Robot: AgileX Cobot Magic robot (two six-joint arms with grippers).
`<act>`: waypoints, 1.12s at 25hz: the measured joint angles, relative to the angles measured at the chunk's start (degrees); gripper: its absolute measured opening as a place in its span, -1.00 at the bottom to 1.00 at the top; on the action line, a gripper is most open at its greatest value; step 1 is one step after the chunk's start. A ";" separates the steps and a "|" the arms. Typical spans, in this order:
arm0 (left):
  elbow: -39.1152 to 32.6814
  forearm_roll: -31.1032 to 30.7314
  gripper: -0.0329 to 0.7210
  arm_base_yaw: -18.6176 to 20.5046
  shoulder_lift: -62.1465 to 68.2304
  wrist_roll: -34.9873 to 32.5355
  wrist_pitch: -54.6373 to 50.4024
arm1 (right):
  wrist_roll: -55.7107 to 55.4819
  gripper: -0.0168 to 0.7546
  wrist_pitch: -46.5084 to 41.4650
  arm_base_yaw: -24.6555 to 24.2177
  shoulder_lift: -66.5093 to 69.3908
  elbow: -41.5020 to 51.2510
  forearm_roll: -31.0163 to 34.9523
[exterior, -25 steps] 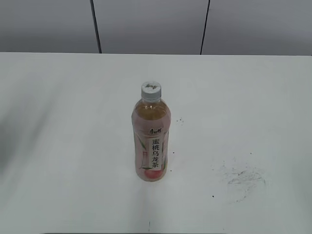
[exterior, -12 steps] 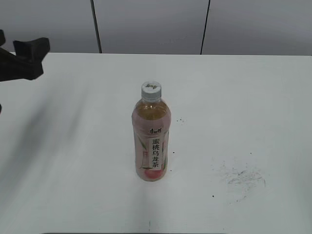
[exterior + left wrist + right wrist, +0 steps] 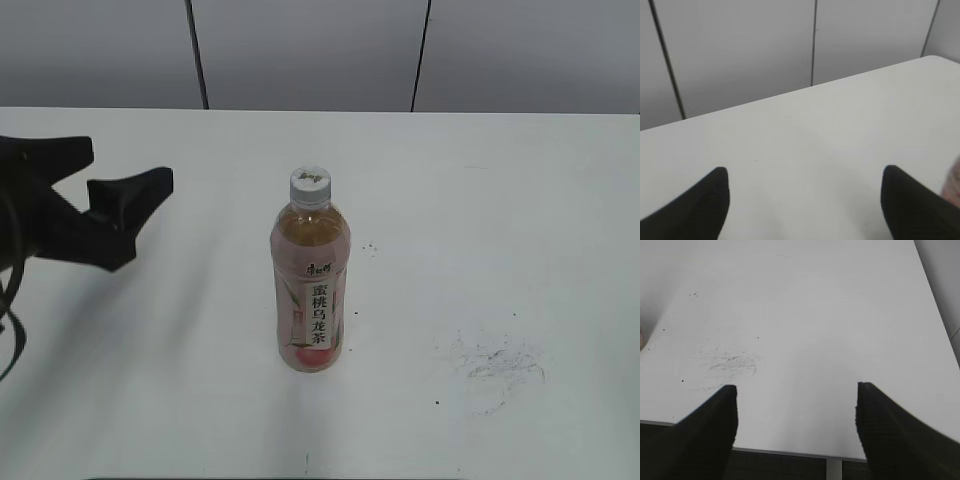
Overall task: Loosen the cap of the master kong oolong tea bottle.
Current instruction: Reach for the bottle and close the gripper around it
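Approach is the step in hand: at far left the left hand (image 3: 110, 190) hangs wide open and empty, well apart from the master kong oolong tea bottle (image 3: 310, 285), which stands upright mid-surface with the cap (image 3: 310, 186) on; next, probably, one hand steadies the body while the other grips the cap; the right hand (image 3: 796, 427), wide and empty, hovers over the white surface (image 3: 520, 200), scuffed at right; grey panelled wall (image 3: 310, 50) behind.

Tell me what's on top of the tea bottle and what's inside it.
The white-grey cap sits on the bottle, nothing above it. Inside is amber tea, visible through the clear shoulder; lower down the pink-and-white label covers the contents.
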State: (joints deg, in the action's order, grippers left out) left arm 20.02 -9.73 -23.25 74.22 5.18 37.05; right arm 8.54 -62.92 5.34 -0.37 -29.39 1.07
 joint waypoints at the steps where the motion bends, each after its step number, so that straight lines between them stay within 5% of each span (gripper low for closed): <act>1: -2.02 -1.57 0.55 -0.22 0.00 1.32 3.21 | -0.06 0.48 0.00 0.00 0.00 0.00 0.00; 7: -10.53 -13.20 0.62 -0.45 0.00 9.33 24.61 | -0.48 0.48 0.00 0.00 0.00 0.00 0.00; 18: -9.98 -22.76 0.68 -0.45 12.94 14.14 31.62 | -0.93 0.48 0.00 0.00 0.00 0.00 -0.05; 28: -0.23 -29.12 0.68 -0.45 26.10 14.64 31.68 | -0.93 0.48 0.00 0.00 0.00 0.00 -0.05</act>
State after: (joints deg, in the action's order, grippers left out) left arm 19.79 -38.84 -23.70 100.33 19.82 68.73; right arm 7.61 -62.92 5.34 -0.37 -29.39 1.02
